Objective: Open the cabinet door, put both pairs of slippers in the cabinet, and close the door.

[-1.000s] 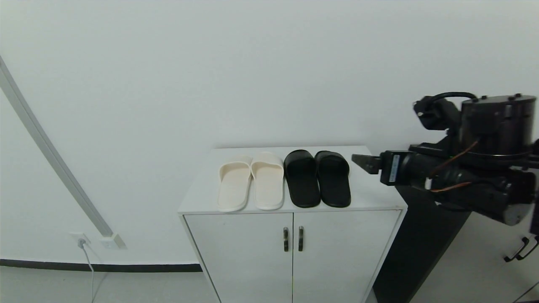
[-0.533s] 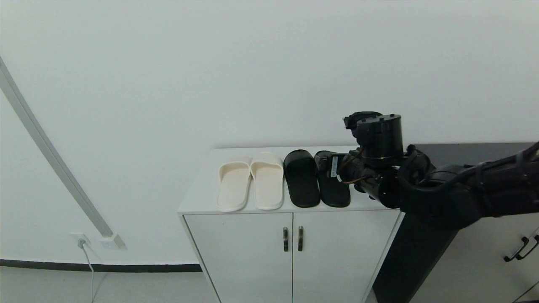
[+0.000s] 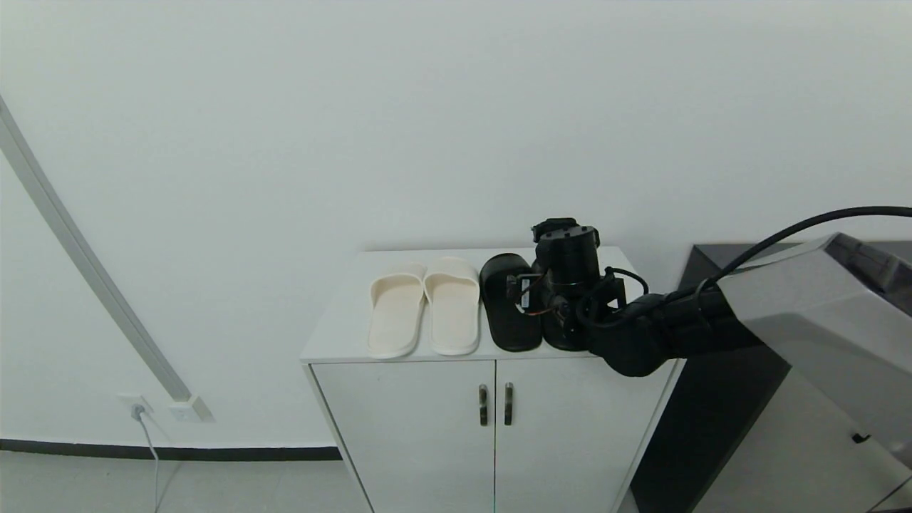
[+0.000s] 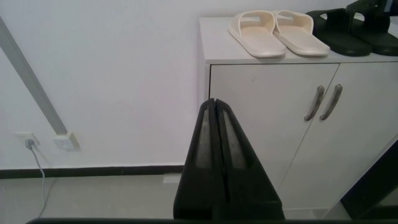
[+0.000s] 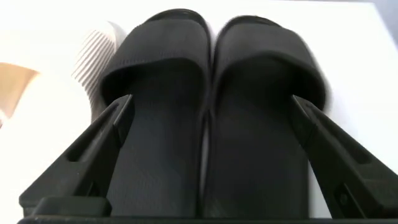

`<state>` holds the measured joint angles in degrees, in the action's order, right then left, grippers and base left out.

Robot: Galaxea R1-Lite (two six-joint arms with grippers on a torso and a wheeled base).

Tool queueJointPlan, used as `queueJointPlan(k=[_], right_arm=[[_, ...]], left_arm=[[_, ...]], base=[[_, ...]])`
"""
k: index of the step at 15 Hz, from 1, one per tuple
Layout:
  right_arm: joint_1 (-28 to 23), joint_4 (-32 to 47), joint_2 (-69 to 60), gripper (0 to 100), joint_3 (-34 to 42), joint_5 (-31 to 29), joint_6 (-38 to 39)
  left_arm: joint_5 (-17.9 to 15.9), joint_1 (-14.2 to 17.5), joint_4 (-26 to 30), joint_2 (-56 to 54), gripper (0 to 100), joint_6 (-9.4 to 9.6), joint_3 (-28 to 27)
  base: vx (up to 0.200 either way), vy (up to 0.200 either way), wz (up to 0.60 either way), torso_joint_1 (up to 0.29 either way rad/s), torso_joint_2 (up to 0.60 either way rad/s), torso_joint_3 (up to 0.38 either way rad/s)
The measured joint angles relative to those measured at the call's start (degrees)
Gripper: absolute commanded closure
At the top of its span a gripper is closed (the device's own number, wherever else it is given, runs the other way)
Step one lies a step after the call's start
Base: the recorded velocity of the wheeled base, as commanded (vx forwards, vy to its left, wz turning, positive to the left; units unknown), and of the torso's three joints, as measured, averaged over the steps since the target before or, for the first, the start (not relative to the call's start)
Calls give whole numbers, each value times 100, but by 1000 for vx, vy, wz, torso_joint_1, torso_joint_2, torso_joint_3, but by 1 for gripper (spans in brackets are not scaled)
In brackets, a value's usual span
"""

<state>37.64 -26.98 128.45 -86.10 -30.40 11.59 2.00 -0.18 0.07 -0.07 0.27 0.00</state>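
Note:
A pair of black slippers [image 3: 507,310] and a pair of white slippers [image 3: 424,313] lie side by side on top of the white cabinet [image 3: 342,335]. Both cabinet doors [image 3: 413,434] are shut, their handles [image 3: 496,404] meeting in the middle. My right gripper [image 3: 514,286] hovers low over the black pair. In the right wrist view it is open [image 5: 211,106], with one finger [image 5: 87,165] outside each black slipper [image 5: 161,118], and nothing is gripped. My left gripper [image 4: 215,107] is shut and empty, held off to the cabinet's left front, below its top.
A white wall stands close behind the cabinet. A dark unit [image 3: 712,427] stands against the cabinet's right side. A wall socket with a cable [image 3: 139,412] and a slanted grey conduit [image 3: 85,263] are on the wall at the left.
My right arm has swung left from beside the cabinet's right edge to over the black slippers. The slippers and the doors have not moved.

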Motion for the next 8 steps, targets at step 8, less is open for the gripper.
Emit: queueJointPlan(k=[8], right_arm=[[-311, -4, 1080, 0, -1351, 38, -401]], left_arm=[[-1, 0, -5, 0, 100, 0, 0]], base=[[0, 0, 0, 0, 0, 0]])
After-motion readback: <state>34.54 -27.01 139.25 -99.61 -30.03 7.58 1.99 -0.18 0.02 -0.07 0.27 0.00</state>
